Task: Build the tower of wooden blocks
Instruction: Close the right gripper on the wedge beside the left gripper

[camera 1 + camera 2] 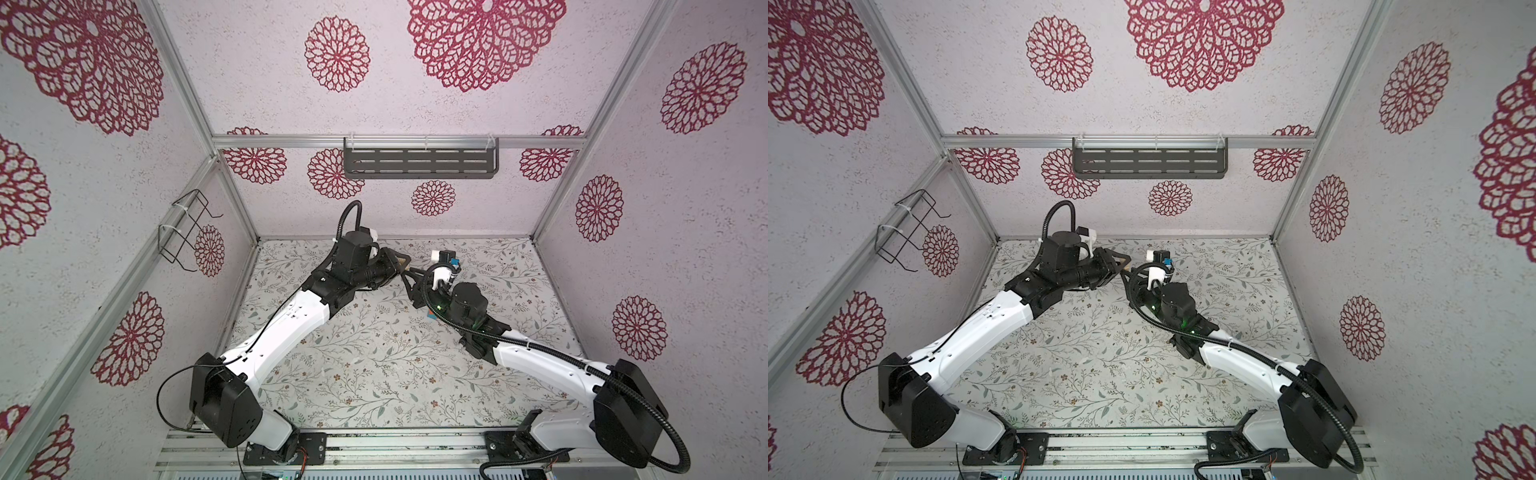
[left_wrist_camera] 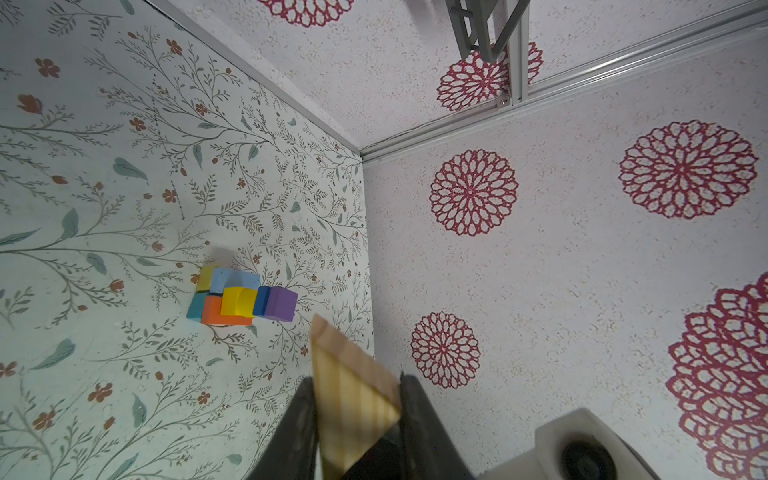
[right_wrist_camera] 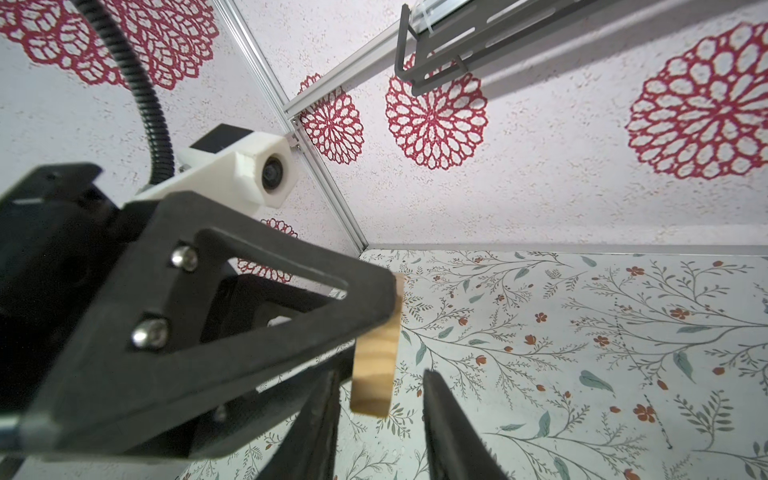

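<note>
Wood wedge [image 2: 353, 395] is pinched in the left gripper [image 2: 357, 390], up near twelve o'clock over the table [image 1: 374, 374]. The right gripper [image 3: 381, 386] is open around its end. Squeeze slowly and straight before the left lets go. The coloured blocks [image 2: 241, 297] sit near the middle of the table.

Bare, unpainted wood with striped grain is shown on the triangular wedge [image 2: 353, 409], while the wood blocks [image 2: 239, 297] are coated in flat, matt paint. The left gripper [image 2: 358, 387] is formed of matt black plastic, fastened with shiny metal screw heads [image 3: 185, 257]. The tabletop [image 1: 374, 365] is covered in a smooth printed sheet; the walls [image 1: 249, 62] are finished rough and grainy, framed by brushed aluminium rails [image 1: 291, 141].
</note>
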{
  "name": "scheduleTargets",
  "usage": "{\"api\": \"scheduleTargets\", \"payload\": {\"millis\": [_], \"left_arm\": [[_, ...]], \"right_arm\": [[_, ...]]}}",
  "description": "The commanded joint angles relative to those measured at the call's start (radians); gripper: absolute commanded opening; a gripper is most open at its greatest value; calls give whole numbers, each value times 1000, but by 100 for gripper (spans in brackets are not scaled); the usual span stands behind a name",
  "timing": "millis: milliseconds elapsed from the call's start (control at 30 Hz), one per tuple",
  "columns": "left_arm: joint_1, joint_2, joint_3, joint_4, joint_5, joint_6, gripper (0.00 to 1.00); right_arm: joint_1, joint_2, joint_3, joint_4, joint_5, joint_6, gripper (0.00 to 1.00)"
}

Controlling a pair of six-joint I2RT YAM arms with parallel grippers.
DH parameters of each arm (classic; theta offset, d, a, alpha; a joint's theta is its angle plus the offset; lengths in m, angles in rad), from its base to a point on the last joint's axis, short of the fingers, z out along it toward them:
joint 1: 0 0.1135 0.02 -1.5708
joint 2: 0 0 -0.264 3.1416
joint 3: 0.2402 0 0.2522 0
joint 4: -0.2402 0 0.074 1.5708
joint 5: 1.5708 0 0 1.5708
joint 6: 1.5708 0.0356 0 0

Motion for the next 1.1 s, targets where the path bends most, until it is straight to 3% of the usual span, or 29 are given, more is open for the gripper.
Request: {"api": "scheduleTargets", "payload": {"millis": [0, 700, 1067], "left_arm": [[-8, -31, 14, 1, 0, 12, 25], [-37, -46, -22, 19, -9, 3, 25], [-39, -66, -26, 15, -23, 9, 26]], "right_arm": [[2, -8, 38, 67, 12, 2, 35], [2, -6, 24, 107, 33, 10, 26], [2, -6, 18, 117, 36, 19, 15]]}}
